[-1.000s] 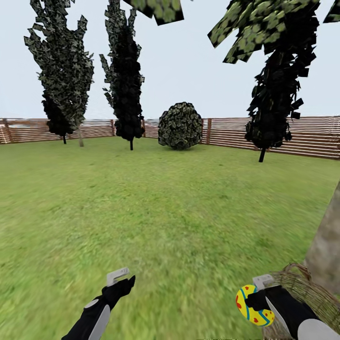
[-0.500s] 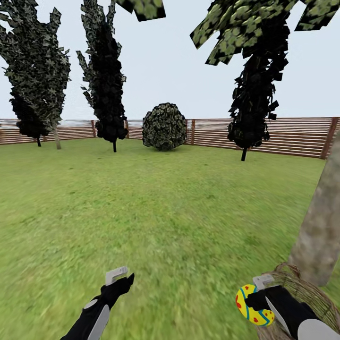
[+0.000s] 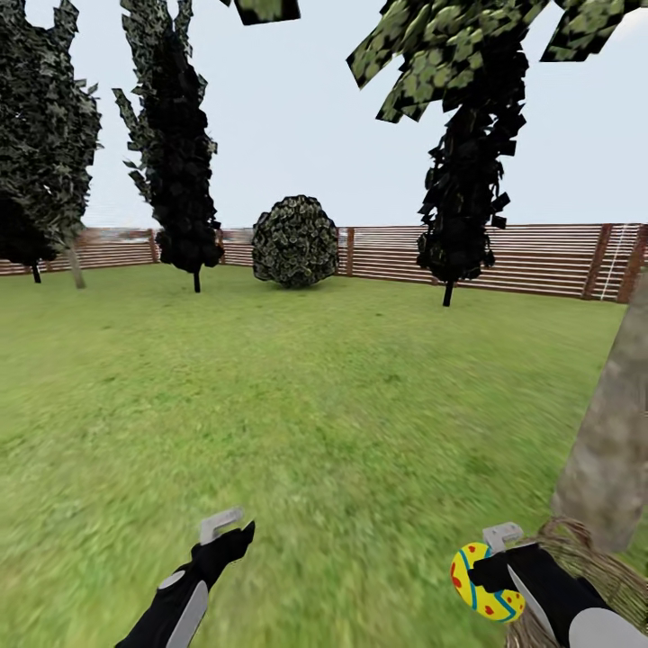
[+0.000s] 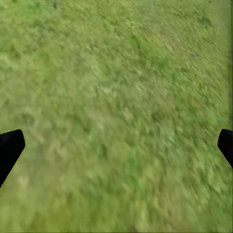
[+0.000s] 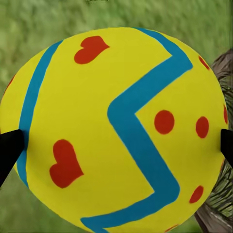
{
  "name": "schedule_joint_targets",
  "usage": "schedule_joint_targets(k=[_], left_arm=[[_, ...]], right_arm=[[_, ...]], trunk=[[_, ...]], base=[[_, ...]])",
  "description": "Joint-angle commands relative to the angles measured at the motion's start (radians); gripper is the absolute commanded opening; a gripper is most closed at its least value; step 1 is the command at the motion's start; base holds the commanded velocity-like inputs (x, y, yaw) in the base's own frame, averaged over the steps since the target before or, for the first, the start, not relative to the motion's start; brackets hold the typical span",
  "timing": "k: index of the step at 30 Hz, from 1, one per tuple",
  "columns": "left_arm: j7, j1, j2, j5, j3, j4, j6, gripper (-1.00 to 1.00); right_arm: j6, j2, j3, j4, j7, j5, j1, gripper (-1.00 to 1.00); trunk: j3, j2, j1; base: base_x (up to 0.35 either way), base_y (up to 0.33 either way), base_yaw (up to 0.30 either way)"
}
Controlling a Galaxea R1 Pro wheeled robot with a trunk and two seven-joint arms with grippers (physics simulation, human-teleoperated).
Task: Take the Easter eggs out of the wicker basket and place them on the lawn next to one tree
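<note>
At the far left stand dark narrow trees (image 3: 175,144), with a round bush (image 3: 294,241) by the wooden fence (image 3: 531,261) that closes the far edge. The lawn (image 3: 342,405) lies wide and open between them and the robot. The left gripper (image 3: 225,529) hangs over bare grass, fingers (image 4: 9,149) spread wide, holding nothing. The right gripper (image 3: 486,562) is clamped on an Easter egg (image 3: 481,583). Just right of it sits the wicker basket (image 3: 585,562), its inside hidden, touching or just beside the tree (image 3: 612,441) trunk at the near right.
</note>
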Motion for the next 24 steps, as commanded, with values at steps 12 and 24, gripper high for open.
schedule_joint_targets(k=[12,24], left_arm=[[-0.003,0.0,0.001,0.011,0.005,-0.002,0.007,1.0],[-0.004,0.0,0.001,0.012,0.005,-0.002,0.009,1.0]], right_arm=[[0.004,-0.003,0.002,-0.003,0.003,0.008,-0.001,-1.0],[0.004,0.003,0.002,-0.002,0.003,0.009,-0.001,-1.0]], trunk=[[-0.001,-0.001,0.0],[-0.001,-0.001,0.0]], base=[[0.264,0.243,-0.073],[0.242,0.263,0.0]])
